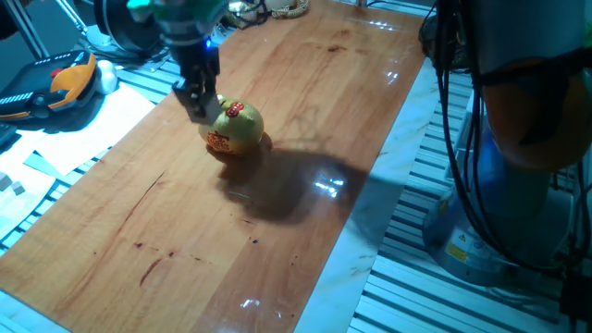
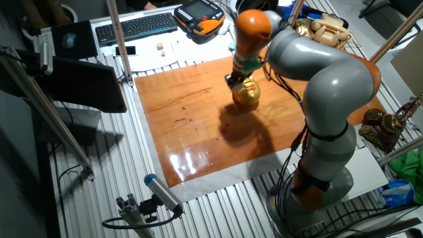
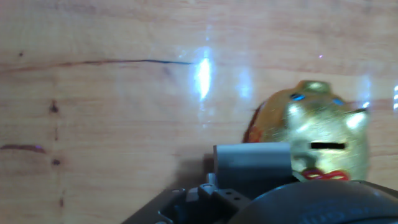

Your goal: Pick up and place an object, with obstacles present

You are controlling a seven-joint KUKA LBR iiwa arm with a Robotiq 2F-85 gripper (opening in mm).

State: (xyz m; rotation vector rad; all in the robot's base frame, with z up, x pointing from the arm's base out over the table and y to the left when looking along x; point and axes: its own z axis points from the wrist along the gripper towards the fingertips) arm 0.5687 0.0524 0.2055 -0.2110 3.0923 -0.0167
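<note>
Above the piggy bank (image 1: 235, 129) on the tabletop (image 1: 305, 111), the fingers (image 1: 198, 104) are clear of it; their opening cannot be told, and the cube is showing nowhere.

The piggy bank (image 1: 235, 129) stands on the table (image 1: 305, 111), toward its far end and nearer the left edge. The gripper (image 1: 197, 100) is up above it, slightly to the left, not touching.
</note>
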